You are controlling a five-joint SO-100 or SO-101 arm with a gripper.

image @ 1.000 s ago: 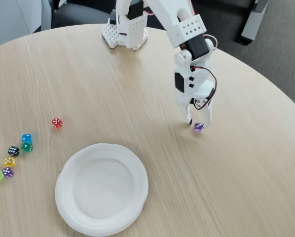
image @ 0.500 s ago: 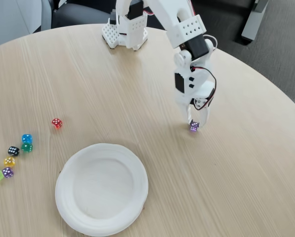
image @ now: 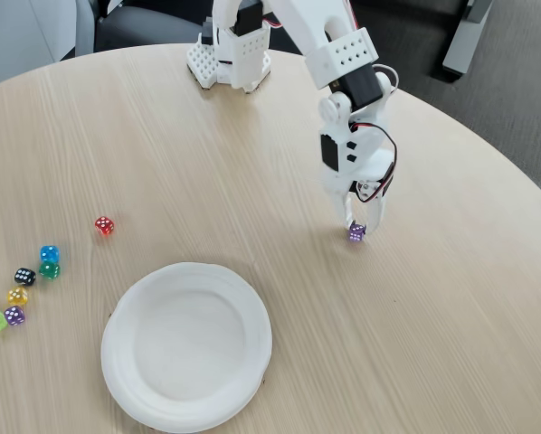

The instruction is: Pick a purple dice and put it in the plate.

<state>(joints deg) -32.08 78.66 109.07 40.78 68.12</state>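
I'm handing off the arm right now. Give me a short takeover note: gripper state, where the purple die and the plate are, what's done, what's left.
Gripper: down at the table on the right side of the fixed view, fingers closed around the purple dice; the die looks at or just off the surface, not clearly lifted.
Plate: near the front edge, left of the gripper, nothing in it.
Other dice: a red die alone, and a cluster at the far left with a second purple die; leave those.
Done: reach and grasp.
Left: lift, carry left to the plate, release over it.
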